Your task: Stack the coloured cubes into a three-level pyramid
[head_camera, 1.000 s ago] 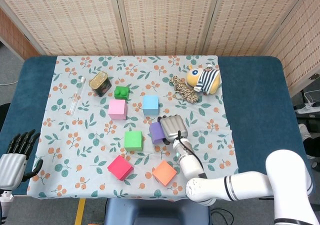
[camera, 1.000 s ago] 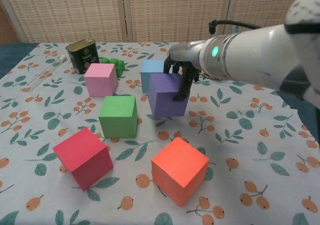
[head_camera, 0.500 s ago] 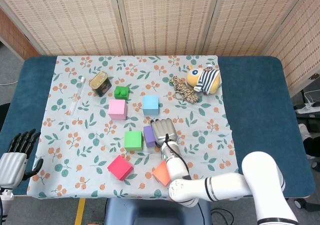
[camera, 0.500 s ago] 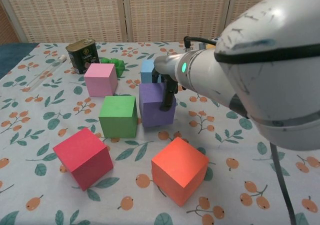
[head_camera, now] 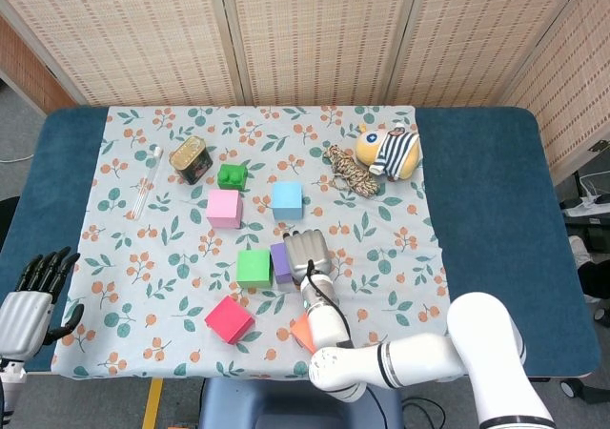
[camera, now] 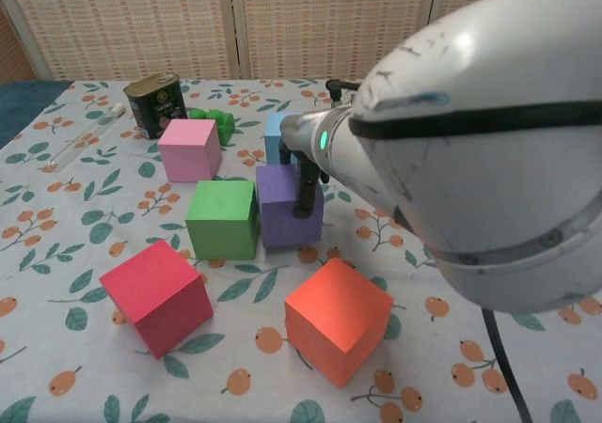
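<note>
Purple cube (camera: 282,207), matte and square-edged, sits gripped by the right hand (head_camera: 307,255) beside the green cube (camera: 223,219).

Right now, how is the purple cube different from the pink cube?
The purple cube is gripped by the right hand; the pink cube stands free. The purple cube sits right beside the green cube; the pink cube sits farther back, near the tin. Both are plain cubes.
</note>
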